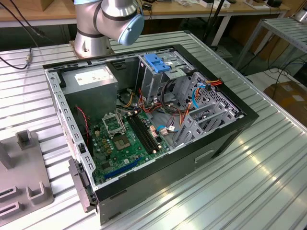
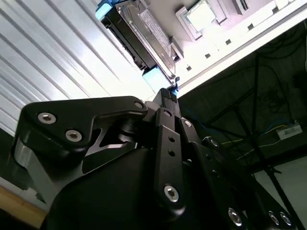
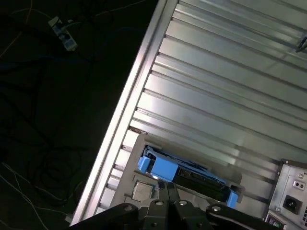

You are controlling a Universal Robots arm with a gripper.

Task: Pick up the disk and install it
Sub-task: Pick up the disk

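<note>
The disk [image 3: 191, 174] is on the ribbed metal surface [image 3: 216, 96], close to the edge of this surface, in a low grey holder [image 3: 140, 190]. It is not in the open computer case [image 1: 225, 139], where the drive cage [image 1: 152, 79] is waiting. The arm [image 1: 115, 19] reaches out of the exterior view, away from the case.

In the first wrist view the tool [image 3: 167, 185] points directly at the disk, and its tip is just beside the blue rail [image 3: 160, 167] at one end. The long axis of the disk goes across in front of the tool, along the ribs of the surface, so most of the disk extends to one side of the tip.

The tool is closed, but I cannot tell whether it already touches the rail. I judge that the disk is not lifted yet.
</note>
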